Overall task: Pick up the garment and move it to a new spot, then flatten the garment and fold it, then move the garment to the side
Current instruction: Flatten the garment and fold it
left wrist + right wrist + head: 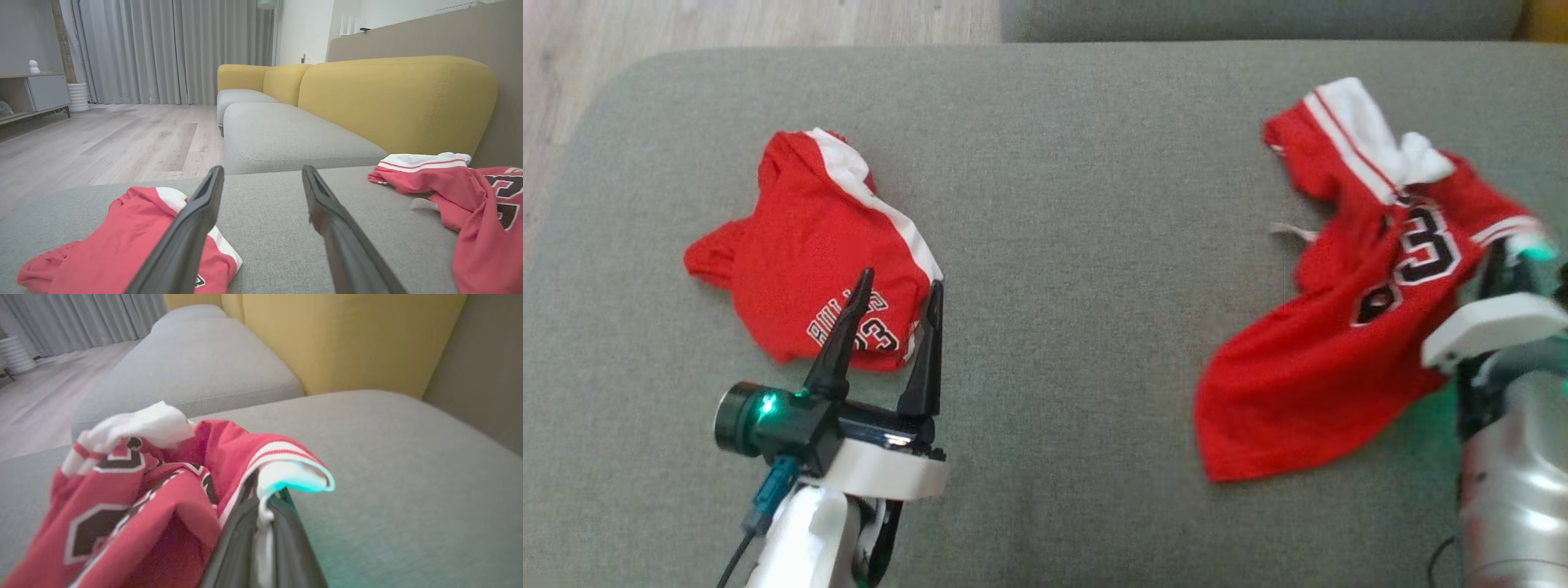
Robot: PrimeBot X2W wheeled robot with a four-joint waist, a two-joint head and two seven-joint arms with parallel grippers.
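The garment, a red jersey [1323,343] with white trim and a black number, lies crumpled on the right of the grey cushion [1078,245]. My right gripper [1515,253] is at the garment's right edge, only its fingertips hidden by cloth. In the right wrist view the right gripper [265,490] is shut on the white-trimmed hem [286,473], with the jersey [135,498] bunched to the left. My left gripper [902,282] is open, its fingers over the near edge of a second red garment [800,237] on the left, holding nothing. The left gripper [262,171] also shows open above the cushion, with the second garment [102,249] beside its left finger.
A yellow sofa backrest [392,98] rises behind the cushion, with another grey seat [286,139] beyond it. Wooden floor [114,139] lies past the cushion's left edge, with curtains [171,49] and a low shelf [36,94] far off. Bare cushion separates the two garments.
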